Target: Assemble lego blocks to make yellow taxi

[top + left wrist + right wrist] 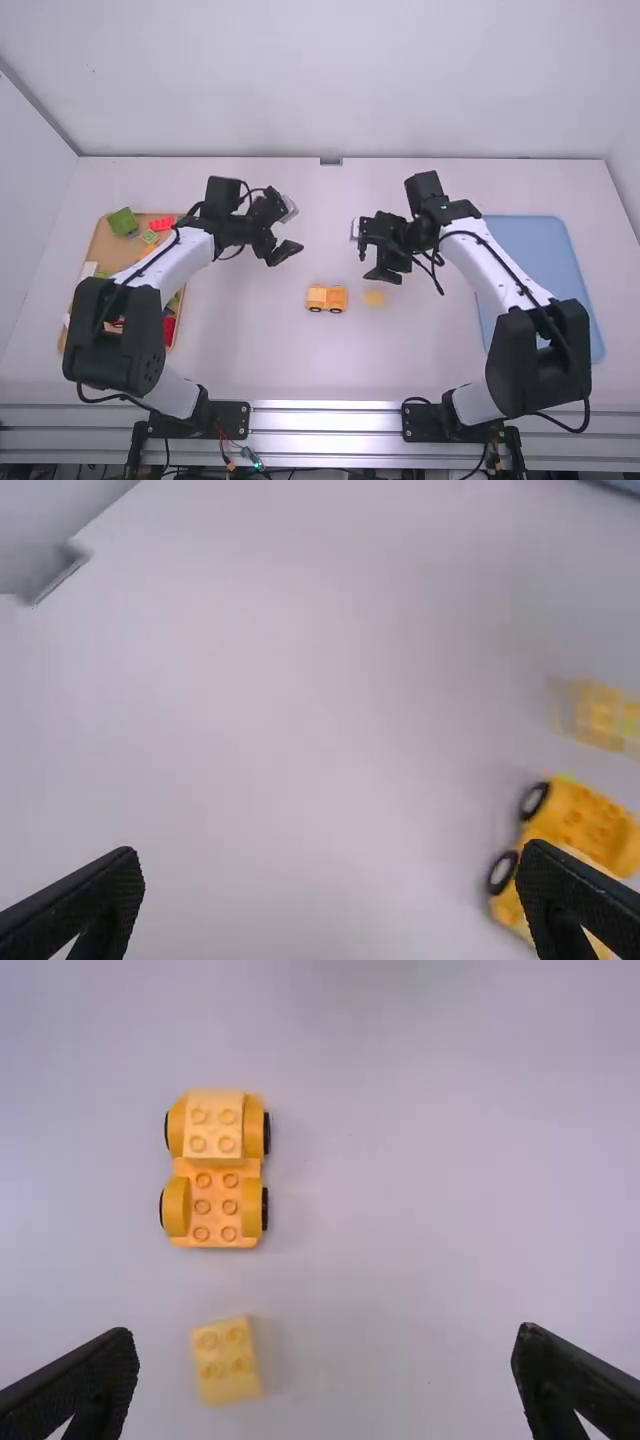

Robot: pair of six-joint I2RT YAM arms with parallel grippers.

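One loose yellow block (pixel 228 1362), near wheeled yellow car (pixel 214 1130), white table (pixel 420 1190)

The white tabletop (pixel 250 350) bears a tray (pixel 102 245) left of the left jaws (pixel 289 232), a yellow car (pixel 327 298) and yellow block (pixel 374 299) near the right jaws (pixel 366 252), and a blue mat (pixel 535 250) right of them.

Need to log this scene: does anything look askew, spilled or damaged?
Nothing looks spilled or damaged. Only the pale yellow four-stud plastic brick lies apart from, and slightly askew to, the yellow black-wheeled toy car; probably just a part awaiting assembly.
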